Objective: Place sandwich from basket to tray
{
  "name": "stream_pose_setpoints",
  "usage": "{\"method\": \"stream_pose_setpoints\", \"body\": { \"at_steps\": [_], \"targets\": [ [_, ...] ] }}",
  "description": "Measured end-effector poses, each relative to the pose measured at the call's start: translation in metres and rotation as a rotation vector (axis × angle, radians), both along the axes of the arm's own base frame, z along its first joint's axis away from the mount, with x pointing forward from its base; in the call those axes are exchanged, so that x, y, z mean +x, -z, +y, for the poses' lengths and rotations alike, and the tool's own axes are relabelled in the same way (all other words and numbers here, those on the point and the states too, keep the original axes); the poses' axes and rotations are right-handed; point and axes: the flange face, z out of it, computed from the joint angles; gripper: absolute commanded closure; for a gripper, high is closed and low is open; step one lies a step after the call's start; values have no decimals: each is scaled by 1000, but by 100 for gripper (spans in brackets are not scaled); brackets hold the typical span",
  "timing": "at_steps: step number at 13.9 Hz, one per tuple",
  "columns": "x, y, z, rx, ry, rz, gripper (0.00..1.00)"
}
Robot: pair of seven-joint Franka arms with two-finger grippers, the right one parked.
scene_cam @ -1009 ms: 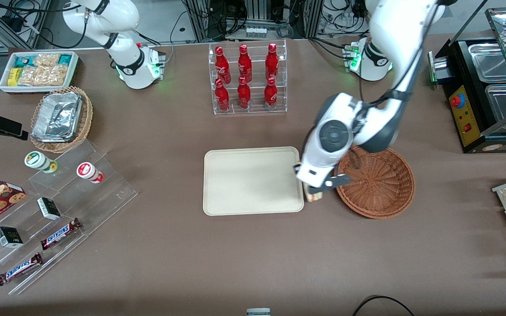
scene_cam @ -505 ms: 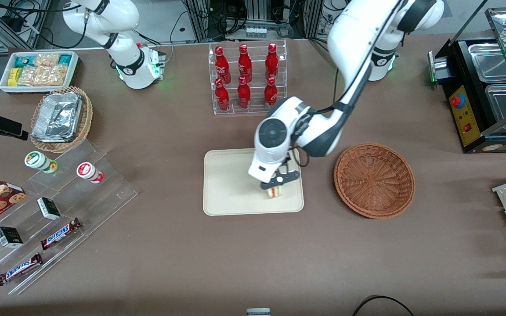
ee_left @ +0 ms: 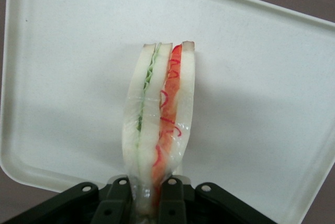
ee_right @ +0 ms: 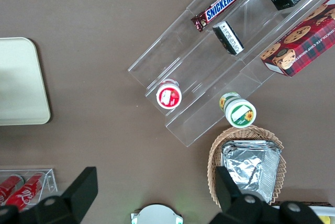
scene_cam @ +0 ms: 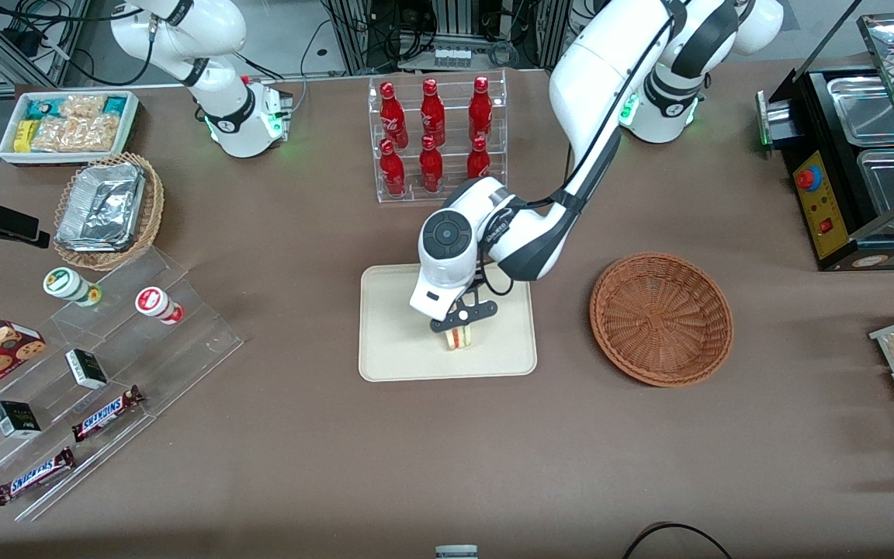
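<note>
White arm (scene_cam: 602, 116) — grey joints, black jaws.

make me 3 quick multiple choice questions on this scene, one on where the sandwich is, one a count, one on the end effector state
1. Where is the sandwich?
A. in the basket
B. over the tray, held by the end effector
C. on the bare table

2. How many red bottles stand in the clear rack?
A. four
B. six
C. eight

3. What state is the end effector in?
A. shut on the sandwich
B. open above the basket
C. open and holding nothing

Answers:
1. B: the front view shows it above the tray, while the basket holds nothing.
2. B: the red bottles stand in two rows of three.
3. A: in the left wrist view the end effector pinches the sandwich's end between its fingers.
</note>
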Motion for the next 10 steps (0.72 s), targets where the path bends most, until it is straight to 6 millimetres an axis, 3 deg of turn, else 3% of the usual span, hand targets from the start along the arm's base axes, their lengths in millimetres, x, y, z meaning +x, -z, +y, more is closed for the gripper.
{"method": "stream_pose_setpoints", "body": {
  "at_steps": [2, 3, 4, 7, 10],
  "targets": [
    [3, 6, -1, 8, -6, -6, 96],
    [5, 11, -1, 11, -13, -6, 40],
    [6, 15, -2, 13, -17, -5, 0],
    [8, 19, -5, 11, -19, -8, 0],
    [13, 1, -9, -10, -18, -33, 0]
  ]
}}
